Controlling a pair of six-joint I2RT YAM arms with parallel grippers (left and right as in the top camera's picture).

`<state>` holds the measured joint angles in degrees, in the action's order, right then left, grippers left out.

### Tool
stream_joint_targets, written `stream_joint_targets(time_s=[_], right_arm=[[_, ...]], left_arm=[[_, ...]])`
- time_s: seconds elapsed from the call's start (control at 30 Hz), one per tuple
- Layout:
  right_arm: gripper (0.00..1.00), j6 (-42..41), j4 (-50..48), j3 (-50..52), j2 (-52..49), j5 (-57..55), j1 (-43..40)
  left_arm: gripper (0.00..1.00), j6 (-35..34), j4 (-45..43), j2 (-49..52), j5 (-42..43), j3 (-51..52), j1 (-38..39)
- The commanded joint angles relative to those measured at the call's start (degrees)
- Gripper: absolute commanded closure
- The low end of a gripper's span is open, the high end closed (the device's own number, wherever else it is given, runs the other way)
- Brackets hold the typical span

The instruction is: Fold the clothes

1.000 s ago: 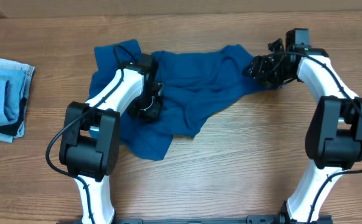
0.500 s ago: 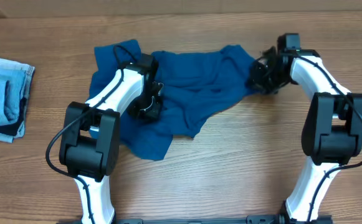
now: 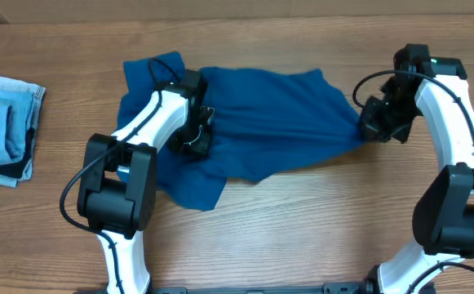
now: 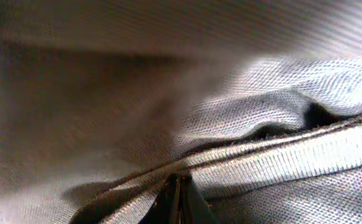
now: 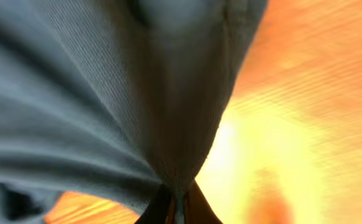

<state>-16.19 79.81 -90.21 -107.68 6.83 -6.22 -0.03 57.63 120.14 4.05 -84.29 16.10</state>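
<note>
The clothes point(image 3: 269, 122), a deep teal-blue shirt, lie spread and stretched across the table's middle. My left gripper point(image 3: 194, 137) rests on the shirt's left part, shut on a hemmed fold of the fabric point(image 4: 274, 155); its fingertips point(image 4: 179, 202) are pressed together at the fold. My right gripper point(image 3: 375, 124) is at the shirt's right end, shut on a pinch of cloth point(image 5: 181, 137) that hangs taut from its closed tips point(image 5: 179, 208). The fabric is pulled into straight ridges between the two grippers.
A pale blue denim stack point(image 3: 4, 122) with a dark edge lies at the far left of the wooden table point(image 3: 302, 229). Both white arms rise from the table's front edge.
My right gripper closed on the shirt's right end and moved right and toward the front, drawing the cloth out taut. The left gripper stayed where it was.
</note>
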Motion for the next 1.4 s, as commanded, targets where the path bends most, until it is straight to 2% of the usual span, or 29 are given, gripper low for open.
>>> stream_joint_targets(time_s=[0.0,0.07,0.1,0.13,0.2,0.3,0.4,0.43,0.5,0.6,0.7,0.87,0.97,1.07,1.17,1.37], right_arm=[[0.96,-3.78,4.33,-0.15,0.66,-11.91,-0.20],[0.92,-5.20,6.03,-0.15,0.66,-15.04,-0.20],[0.69,-5.33,5.20,-0.15,0.66,-15.19,-0.20],[0.41,-5.33,3.02,-0.15,0.66,-15.17,-0.24],[0.22,-6.82,-1.81,-0.17,0.66,-14.80,-0.74],[0.12,-5.14,-9.07,-0.17,0.66,-8.90,-3.54],[0.10,1.84,-13.64,-0.15,0.57,2.54,-7.78],[0.10,3.58,-14.38,-0.11,0.24,3.96,-9.88],[0.10,4.42,-14.69,0.39,-0.33,4.00,-11.39],[0.12,6.69,-13.35,1.97,-3.58,4.70,-12.83],[0.23,8.44,-13.16,5.38,-7.67,7.04,-12.87],[0.25,8.59,-13.75,8.96,-8.76,8.68,-12.90],[0.41,7.54,-13.53,10.38,-8.76,8.63,-12.94],[0.75,4.46,-14.67,10.54,-8.76,4.66,-12.94],[0.95,0.90,-14.93,9.57,-8.70,-2.14,-13.55],[0.96,0.90,-11.63,2.89,-2.80,-3.39,-18.64]], left_arm=[[0.96,-0.79,-0.70,0.50,-1.53,1.40,-0.04],[0.96,-0.76,-0.74,0.50,-1.62,1.40,-0.04],[0.96,-0.79,-0.74,0.50,-1.68,1.40,-0.04],[0.96,-0.76,-0.74,0.52,-1.70,1.40,-0.04],[0.95,-0.42,-0.76,0.50,-1.73,1.40,-0.04],[0.93,-0.04,0.68,0.50,-1.68,1.36,-0.04],[0.91,1.22,2.58,0.50,-1.70,1.25,-0.04],[0.93,1.27,3.54,0.50,-1.64,0.83,-0.04],[0.96,1.14,5.57,0.42,-1.18,-1.27,-0.04],[0.94,1.25,11.61,-0.26,-0.33,-8.74,-0.04],[0.90,1.38,18.95,-0.42,0.50,-18.82,0.02],[0.87,1.36,21.92,-0.42,3.37,-21.51,0.07],[0.87,1.38,21.97,-0.42,3.34,-21.51,0.07],[0.87,1.40,21.35,-0.42,3.26,-21.51,0.07],[0.87,1.40,21.33,-0.42,3.21,-21.51,0.07],[0.85,1.84,21.44,-0.42,3.04,-21.51,0.07]])
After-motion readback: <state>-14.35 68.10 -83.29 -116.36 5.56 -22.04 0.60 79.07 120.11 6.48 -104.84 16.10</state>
